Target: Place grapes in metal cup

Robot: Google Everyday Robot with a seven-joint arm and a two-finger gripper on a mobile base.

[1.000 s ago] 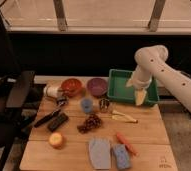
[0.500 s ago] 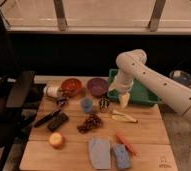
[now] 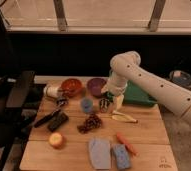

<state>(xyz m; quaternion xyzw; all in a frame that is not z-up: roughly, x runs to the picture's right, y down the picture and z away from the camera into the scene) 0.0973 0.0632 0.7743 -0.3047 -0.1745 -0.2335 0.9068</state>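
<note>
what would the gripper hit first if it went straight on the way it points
Pointing down, the gripper would probably first meet the pale yellow item lying on the wooden table, just right of the metal cup. Depth is unclear, so it may reach bare board instead.

Wooden table (image 3: 149, 150) carries grapes (image 3: 90, 122), metal cup (image 3: 105, 104), blue cup (image 3: 86, 104), carrot (image 3: 126, 143) and green tray (image 3: 139, 96). Gripper (image 3: 118, 103) hangs just beside the metal cup.

Warm, dim light falls on the wooden table (image 3: 149, 135). The window band (image 3: 104, 12) above glares pale and the wall (image 3: 64, 55) beneath sinks to black. The gripper (image 3: 118, 104), low beside the metal cup (image 3: 105, 104), catches the light.
</note>
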